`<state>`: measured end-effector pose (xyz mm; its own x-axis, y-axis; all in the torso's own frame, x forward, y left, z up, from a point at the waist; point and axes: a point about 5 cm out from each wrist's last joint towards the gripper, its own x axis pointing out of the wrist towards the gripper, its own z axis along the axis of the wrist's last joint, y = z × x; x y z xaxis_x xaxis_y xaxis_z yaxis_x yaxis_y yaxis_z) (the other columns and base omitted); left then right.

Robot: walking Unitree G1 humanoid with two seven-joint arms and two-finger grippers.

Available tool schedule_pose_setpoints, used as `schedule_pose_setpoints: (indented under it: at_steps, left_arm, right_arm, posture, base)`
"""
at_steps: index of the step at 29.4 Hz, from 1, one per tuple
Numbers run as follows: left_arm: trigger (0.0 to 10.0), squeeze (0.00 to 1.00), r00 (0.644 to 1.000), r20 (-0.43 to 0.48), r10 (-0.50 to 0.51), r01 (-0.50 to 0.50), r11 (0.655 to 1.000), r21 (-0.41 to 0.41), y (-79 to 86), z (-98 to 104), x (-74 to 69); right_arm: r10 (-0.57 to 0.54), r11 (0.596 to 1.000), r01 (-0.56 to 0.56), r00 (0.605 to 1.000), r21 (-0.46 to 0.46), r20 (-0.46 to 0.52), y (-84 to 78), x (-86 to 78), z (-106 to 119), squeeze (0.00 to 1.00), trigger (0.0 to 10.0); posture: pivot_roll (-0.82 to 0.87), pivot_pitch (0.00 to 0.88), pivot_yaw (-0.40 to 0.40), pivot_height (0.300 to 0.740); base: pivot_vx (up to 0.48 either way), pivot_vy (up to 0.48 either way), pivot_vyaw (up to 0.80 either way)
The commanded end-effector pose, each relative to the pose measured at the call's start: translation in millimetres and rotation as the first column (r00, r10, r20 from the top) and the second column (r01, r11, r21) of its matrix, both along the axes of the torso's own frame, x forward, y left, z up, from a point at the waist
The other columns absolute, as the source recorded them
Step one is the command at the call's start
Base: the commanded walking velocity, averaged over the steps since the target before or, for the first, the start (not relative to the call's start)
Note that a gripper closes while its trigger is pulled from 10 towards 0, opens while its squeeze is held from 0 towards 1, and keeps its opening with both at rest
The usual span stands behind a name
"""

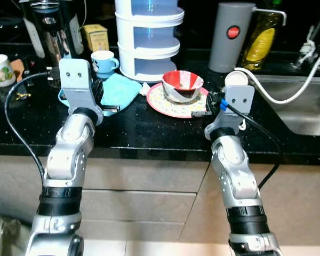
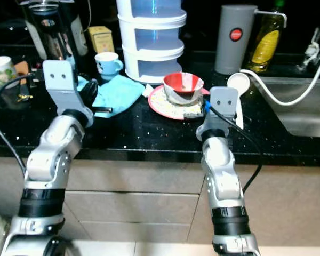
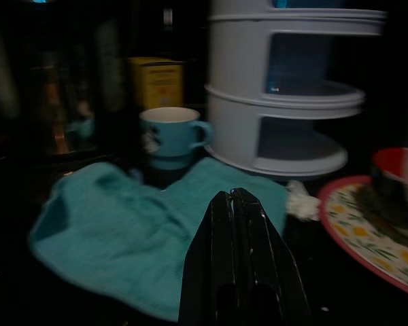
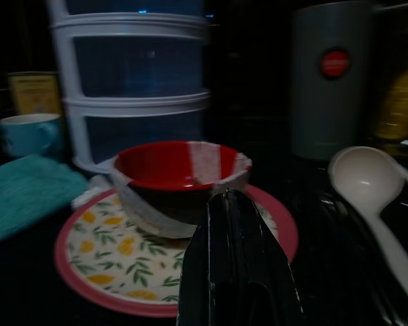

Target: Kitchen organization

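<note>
Both grippers, left and right, have fingers pressed together, holding nothing; bowl on plate looks fragile, slippery; take its rim.

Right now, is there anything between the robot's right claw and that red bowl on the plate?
Nothing visible. The right claw points straight at the red bowl on the flowered plate; the white ladle lies off to the side.

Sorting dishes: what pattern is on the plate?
Yellow flowers, green leaves, pink rim on the round plate; right wrist view.
</note>
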<state>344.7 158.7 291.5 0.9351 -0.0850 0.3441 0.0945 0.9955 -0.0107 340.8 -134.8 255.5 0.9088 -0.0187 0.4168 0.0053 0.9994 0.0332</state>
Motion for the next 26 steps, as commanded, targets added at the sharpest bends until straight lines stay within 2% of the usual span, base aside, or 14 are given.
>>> schedule_pose_setpoints:
  at_steps: [1,19,23,26]
  left_arm:
    - [10.0,0.0,1.0,-0.007,-0.004,0.004,1.0,0.007,-1.1,-2,-0.4]
    - [10.0,0.0,1.0,-0.004,-0.01,0.01,1.0,-0.009,-1.8,-1,-1.0]
    - [10.0,0.0,0.999,-0.036,-0.023,0.025,0.999,0.035,-2.8,-5,0.3]
    - [10.0,0.0,0.993,-0.112,-0.026,0.033,0.997,0.064,3.5,-14,4.8]
  right_arm:
    - [-0.009,1.0,0.009,1.0,0.005,-0.011,-3.3,-0.3,-3,0.0,10.0]
    - [-0.011,1.0,0.011,1.0,0.005,-0.013,-3.6,-0.4,-4,0.0,10.0]
    - [-0.013,1.0,0.013,1.0,0.004,-0.017,-3.8,-0.5,-5,0.0,10.0]
    - [-0.022,1.0,0.021,0.999,-0.002,-0.045,-7.1,-0.2,-10,0.0,10.0]
  posture:
    - [-0.03,0.087,0.012,0.74]
    - [-0.03,0.089,0.014,0.74]
    - [-0.03,0.09,0.014,0.74]
    - [-0.04,0.095,0.015,0.74]
  base:
    - [0.0,0.0,0.0]
    - [0.0,0.0,0.0]
    - [0.0,0.0,0.0]
    - [0.0,0.0,0.0]
